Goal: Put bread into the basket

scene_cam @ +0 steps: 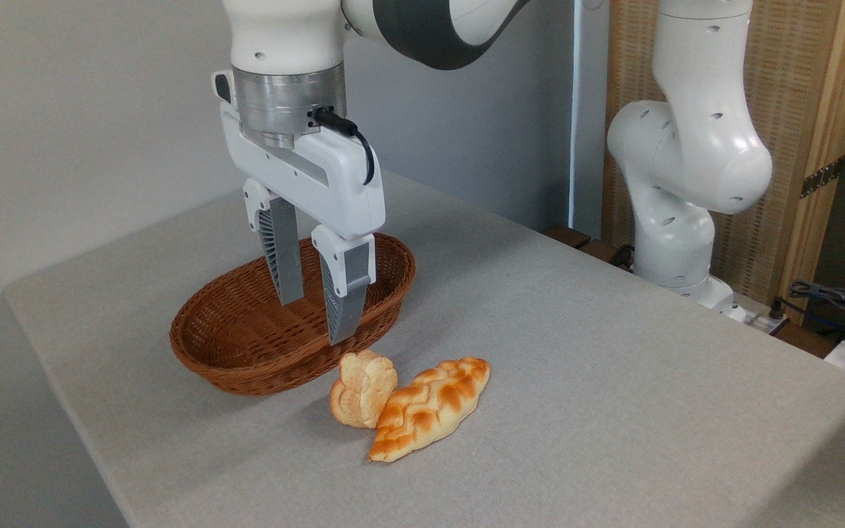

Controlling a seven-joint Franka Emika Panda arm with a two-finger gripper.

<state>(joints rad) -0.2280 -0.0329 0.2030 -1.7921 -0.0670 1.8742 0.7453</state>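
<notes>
Bread [362, 389] on worktop [576, 381], untouched; hand [314, 320] above it, empty.

Small pale knotted bun lay just in front of the basket [246, 352], touching the longer braided loaf [430, 407] at its right. Judged light, soft and crushable, lumpy top; best pinched gently across its rounded sides, clear of the loaf. Hand hung fully open, fingers apart, gripping nothing, tips before the basket's near rim.

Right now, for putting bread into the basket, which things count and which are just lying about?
Part of the job:
- small pale knot bun
- oval wicker basket
- robot hand, open, empty, above the basket's near rim

Lying about:
- braided loaf, touching the bun
- cables at the right edge
</notes>
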